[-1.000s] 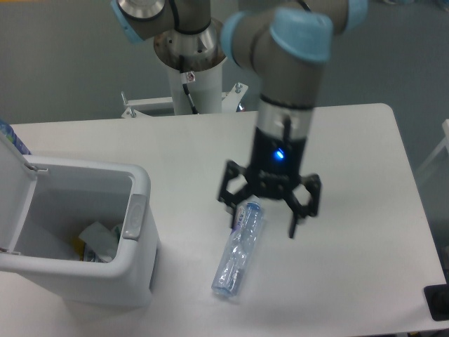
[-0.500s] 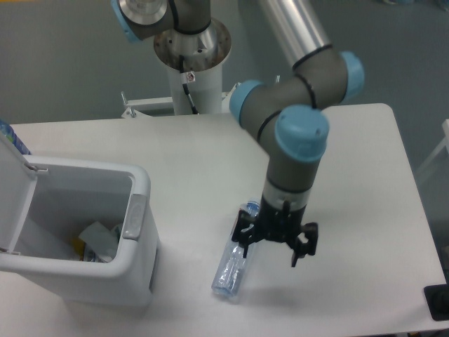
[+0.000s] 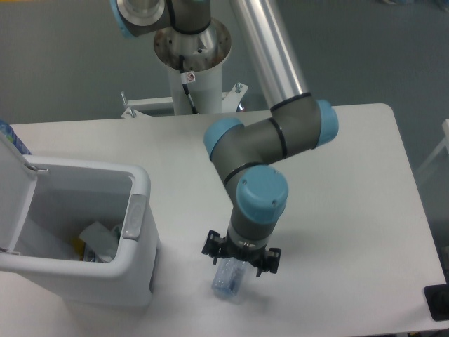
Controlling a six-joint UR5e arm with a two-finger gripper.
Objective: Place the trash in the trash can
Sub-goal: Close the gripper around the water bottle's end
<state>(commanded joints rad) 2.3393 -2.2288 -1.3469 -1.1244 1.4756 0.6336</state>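
Note:
A clear plastic bottle (image 3: 226, 279) lies on the white table near its front edge, and only its lower end shows below my wrist. My gripper (image 3: 240, 260) is down over the bottle's upper half. It is open, with one black finger on each side of the bottle. The rest of the bottle is hidden under the gripper. The white trash can (image 3: 140, 188) stands at the front left with its lid swung open to the left. A pale crumpled wrapper (image 3: 98, 239) with a bit of yellow lies inside it.
The trash can's grey push tab (image 3: 135, 216) faces the bottle. My arm's white pedestal (image 3: 189, 67) stands behind the table. A black object (image 3: 438, 302) sits at the front right corner. A blue item (image 3: 12, 139) pokes in at the left edge.
My gripper has come down and shifted left and toward the table's front edge, from hovering above the bottle's cap end to straddling the bottle. The bottle has stayed in place.

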